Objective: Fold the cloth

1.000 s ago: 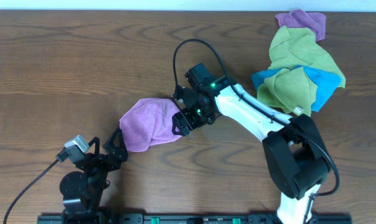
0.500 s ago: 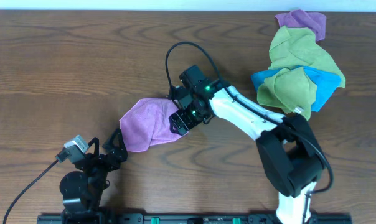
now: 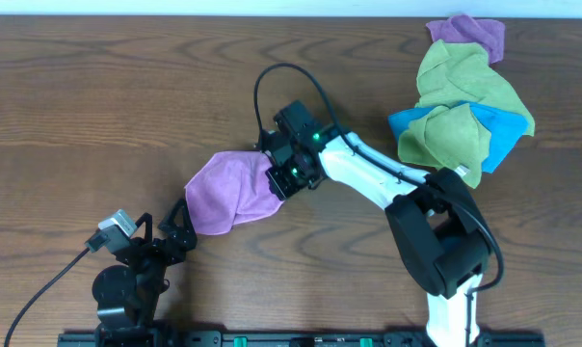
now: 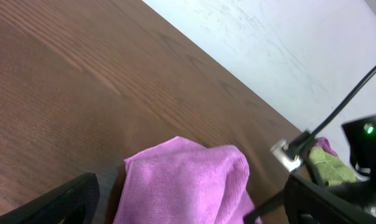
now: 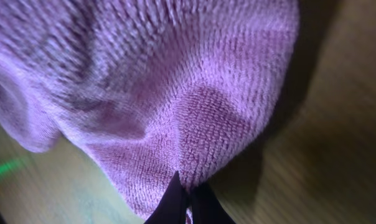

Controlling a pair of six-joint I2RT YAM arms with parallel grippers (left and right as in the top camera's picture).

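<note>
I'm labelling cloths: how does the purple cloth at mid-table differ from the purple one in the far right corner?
The cloth lies alone on the bare table; the second purple cloth rests against a green cloth in a heap. The right gripper pinches the cloth's edge; the second purple cloth is untouched. Both are purple and crumpled, not folded.

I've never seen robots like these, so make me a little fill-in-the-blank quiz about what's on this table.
1. The cloth in the grip of the right pincer is ___ in colour.
2. The left pincer is ___ and holds nothing.
3. The pile of cloths holds green, purple and ___ ones.
Missing words: purple; open; blue.
</note>
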